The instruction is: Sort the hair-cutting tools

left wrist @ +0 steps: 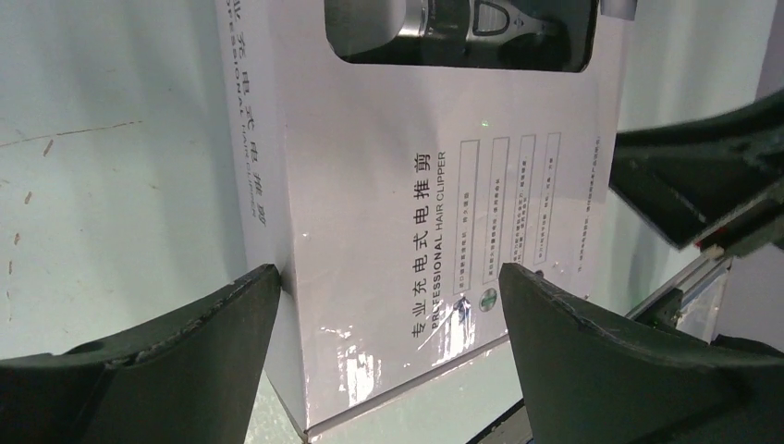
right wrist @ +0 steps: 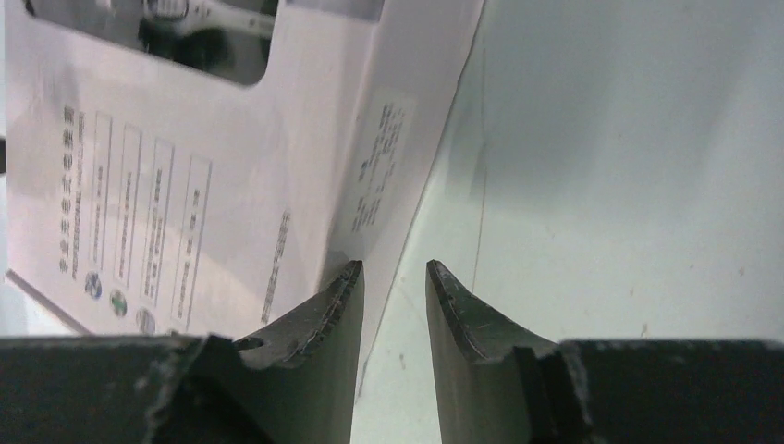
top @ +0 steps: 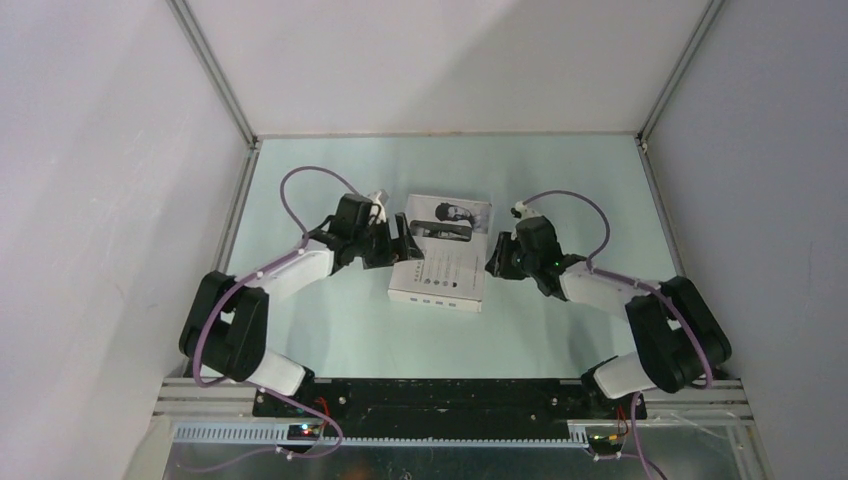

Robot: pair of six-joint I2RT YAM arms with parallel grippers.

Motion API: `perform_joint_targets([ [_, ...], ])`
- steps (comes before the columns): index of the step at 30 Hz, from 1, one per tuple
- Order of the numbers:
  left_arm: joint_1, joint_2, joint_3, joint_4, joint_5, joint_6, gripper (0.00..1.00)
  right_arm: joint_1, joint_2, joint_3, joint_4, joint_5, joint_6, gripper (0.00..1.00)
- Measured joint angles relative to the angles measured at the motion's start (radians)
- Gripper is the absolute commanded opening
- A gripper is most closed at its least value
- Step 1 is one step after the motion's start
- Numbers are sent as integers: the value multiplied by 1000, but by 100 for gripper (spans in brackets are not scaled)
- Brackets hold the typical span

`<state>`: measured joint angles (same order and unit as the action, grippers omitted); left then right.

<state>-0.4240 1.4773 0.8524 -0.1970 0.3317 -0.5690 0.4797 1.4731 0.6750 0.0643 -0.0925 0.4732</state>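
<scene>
Black bar: a long black metal bar (top: 440, 398) sits at the near edge of the pale green table top (top: 340, 330). Both black and white arms are fixed to it.
Left claw: the left claw (top: 400, 240) (left wrist: 388, 273) is at the left side of the box. It is open wide. One dark finger (left wrist: 185, 370) has its tip right at the box's left edge, and the other is in front of the box's top. I cannot tell if they touch it.
Right claw: the right claw (top: 495, 262) (right wrist: 395, 268) is at the right side of the box. Its fingers (right wrist: 314, 351) are close together with only a thin gap, and the box's side and the table show in the gap.
Box: the white flat cardboard box (top: 440, 275) (left wrist: 370, 185) (right wrist: 185, 166) lies flat in the middle of the table, between the two claws. It has small print on it and a man's face at the far end.
Clipper: the silver-grey and black hair clipper (top: 440, 232) (left wrist: 434, 28) (right wrist: 213, 18) is inside the box. It shows through a cut-out window near the far end.
</scene>
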Motion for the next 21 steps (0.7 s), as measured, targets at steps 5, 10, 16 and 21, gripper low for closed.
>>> perform_joint_targets([
  [5,4,4,-13,29,0,-44,93,53,-56,-71,-4,3,-3,36],
  [10,6,6,-56,79,-6,-81,92,114,-62,-135,9,11,23,35],
  [16,5,6,-138,151,-26,-123,92,171,-67,-158,56,24,33,34],
  [21,-4,-17,-175,185,-79,-138,92,184,-58,-165,83,-10,58,33],
])
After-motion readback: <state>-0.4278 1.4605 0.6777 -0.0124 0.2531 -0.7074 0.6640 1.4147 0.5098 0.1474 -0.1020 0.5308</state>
